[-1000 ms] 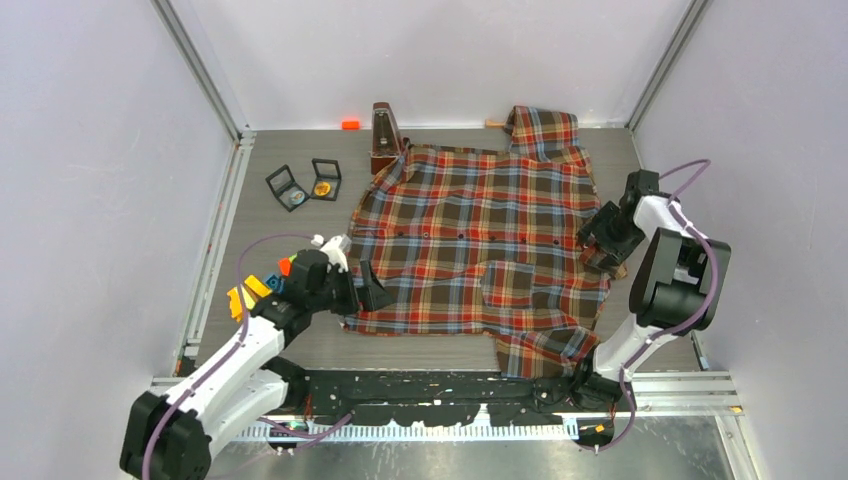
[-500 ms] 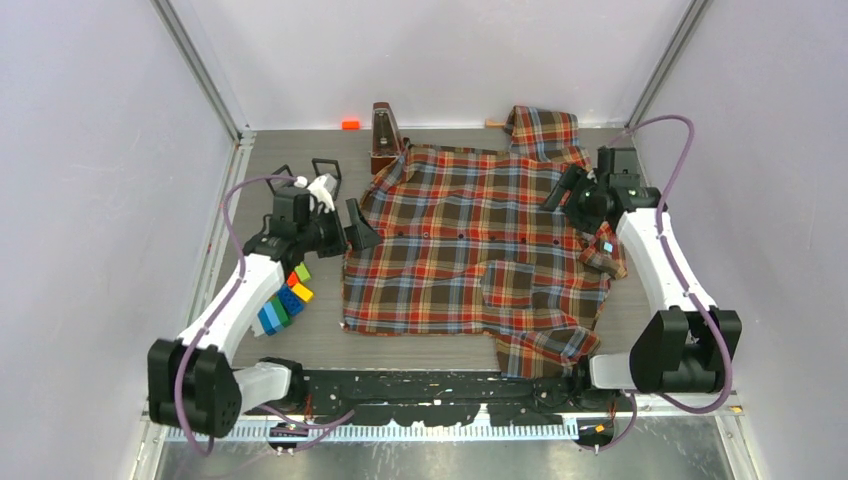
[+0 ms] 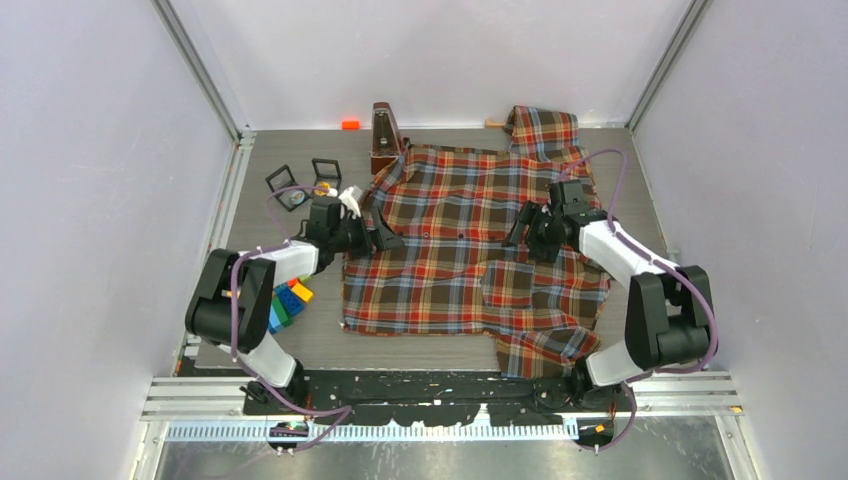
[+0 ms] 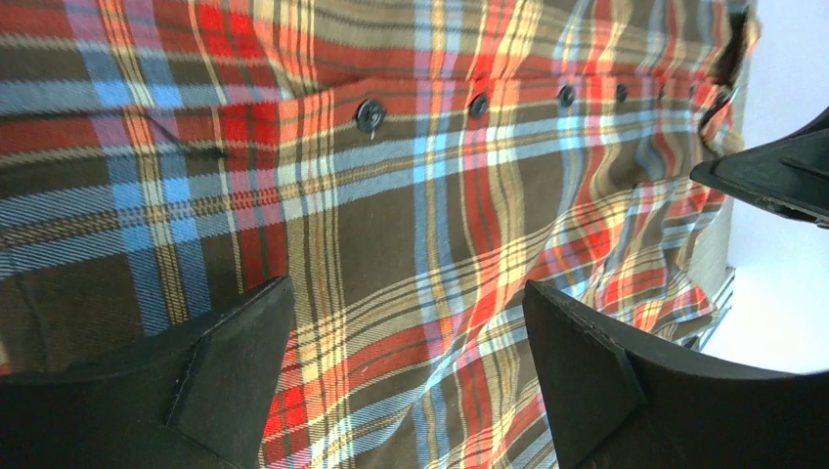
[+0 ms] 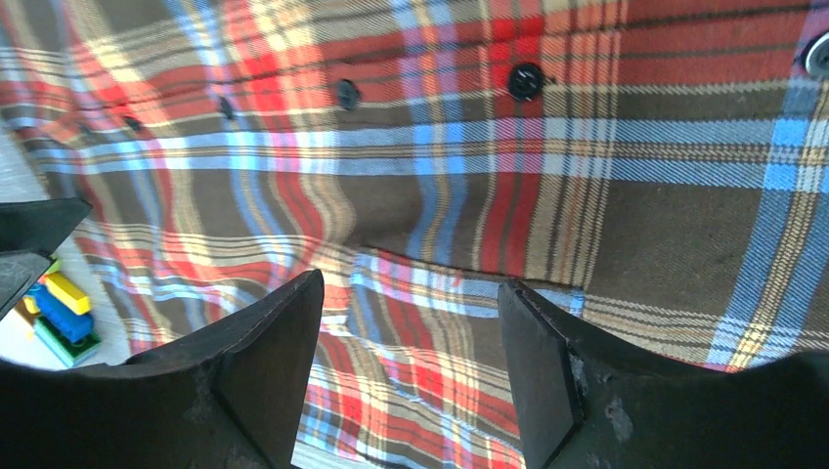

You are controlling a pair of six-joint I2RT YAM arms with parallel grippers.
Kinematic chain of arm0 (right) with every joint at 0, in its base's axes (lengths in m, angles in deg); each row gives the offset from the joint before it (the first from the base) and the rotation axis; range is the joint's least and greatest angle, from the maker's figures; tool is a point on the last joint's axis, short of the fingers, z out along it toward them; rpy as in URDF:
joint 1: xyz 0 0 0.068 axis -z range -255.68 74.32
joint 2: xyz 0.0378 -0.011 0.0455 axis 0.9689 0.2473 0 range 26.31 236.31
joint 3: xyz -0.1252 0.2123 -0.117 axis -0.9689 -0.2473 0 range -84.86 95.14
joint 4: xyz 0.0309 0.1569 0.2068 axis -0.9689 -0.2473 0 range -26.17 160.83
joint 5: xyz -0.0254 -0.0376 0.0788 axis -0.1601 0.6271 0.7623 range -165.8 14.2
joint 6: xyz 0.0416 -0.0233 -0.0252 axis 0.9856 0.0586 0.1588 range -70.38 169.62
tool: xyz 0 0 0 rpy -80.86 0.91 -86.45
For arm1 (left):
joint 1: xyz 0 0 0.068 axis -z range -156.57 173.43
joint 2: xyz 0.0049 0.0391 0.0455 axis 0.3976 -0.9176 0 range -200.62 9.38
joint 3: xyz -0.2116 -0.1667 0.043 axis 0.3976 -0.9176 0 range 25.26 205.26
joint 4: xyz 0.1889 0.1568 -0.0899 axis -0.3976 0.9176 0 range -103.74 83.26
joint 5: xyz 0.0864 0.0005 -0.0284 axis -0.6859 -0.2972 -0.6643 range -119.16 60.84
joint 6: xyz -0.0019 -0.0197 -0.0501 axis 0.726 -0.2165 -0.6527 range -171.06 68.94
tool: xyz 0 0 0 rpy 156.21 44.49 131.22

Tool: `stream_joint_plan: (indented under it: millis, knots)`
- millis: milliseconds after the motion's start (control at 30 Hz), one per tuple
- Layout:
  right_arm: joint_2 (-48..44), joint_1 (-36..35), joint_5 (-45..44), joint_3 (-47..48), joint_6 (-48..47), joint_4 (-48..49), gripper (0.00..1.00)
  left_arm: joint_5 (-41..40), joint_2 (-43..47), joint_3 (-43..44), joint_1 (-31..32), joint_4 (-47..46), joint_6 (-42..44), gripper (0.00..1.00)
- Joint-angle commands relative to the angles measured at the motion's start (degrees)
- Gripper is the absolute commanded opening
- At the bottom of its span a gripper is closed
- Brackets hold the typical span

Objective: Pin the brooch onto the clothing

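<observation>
**Left tool (image 3: 378, 232) and right tool (image 3: 522, 228), both open, over the plaid shirt (image 3: 470, 250)**

Top view: the shirt lies spread on the bench (image 3: 300, 150). The left tool sits at its left edge, the right tool over its right half.
Left wrist view: fingers (image 4: 225, 371) wide apart, empty, buttoned plaid below.
Right wrist view: fingers (image 5: 264, 362) wide apart, empty, above the shirt near its button row.

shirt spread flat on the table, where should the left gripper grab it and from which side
Probably its side edge nearest the left gripper, approached low from the bare table on that side. The shirt lies spread flat, so its middle gives nothing to close on; a free edge lets one finger slip underneath.
</observation>
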Motion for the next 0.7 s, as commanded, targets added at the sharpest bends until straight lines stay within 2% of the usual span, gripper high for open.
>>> stream_joint_plan:
  millis: [0,100,167,233,467,567,667]
  knots:
    - [2.5,-0.2,-0.8,-1.9,-0.2,3.9,0.71,1.9,-1.5,-1.5,0.9,-3.8,1.8,0.89]
    - [3.2,-0.2,-3.1,-2.6,-0.6,1.3,0.70,-1.8,1.4,-3.3,2.1,3.9,2.9,0.89]
    - [3.8,-0.2,-4.7,-2.2,-0.2,-3.2,0.70,-5.8,4.5,-4.2,2.9,12.7,3.8,0.88]
    - [4.3,-0.2,-6.0,-1.7,0.9,-7.2,0.69,-7.6,7.8,-5.8,3.0,17.3,3.7,0.89]
    - [3.9,-0.2,-6.4,-1.2,3.6,-15.8,0.69,-4.8,14.4,-11.3,3.3,23.1,-1.3,0.90]
    - [3.2,-0.2,-5.1,-0.6,4.3,-17.8,0.69,-5.9,19.0,-9.7,3.3,27.8,-2.3,0.90]
    - [1.7,-0.2,-5.1,2.8,4.4,-19.7,0.69,-7.7,22.1,-2.9,3.1,35.0,-1.7,0.94]
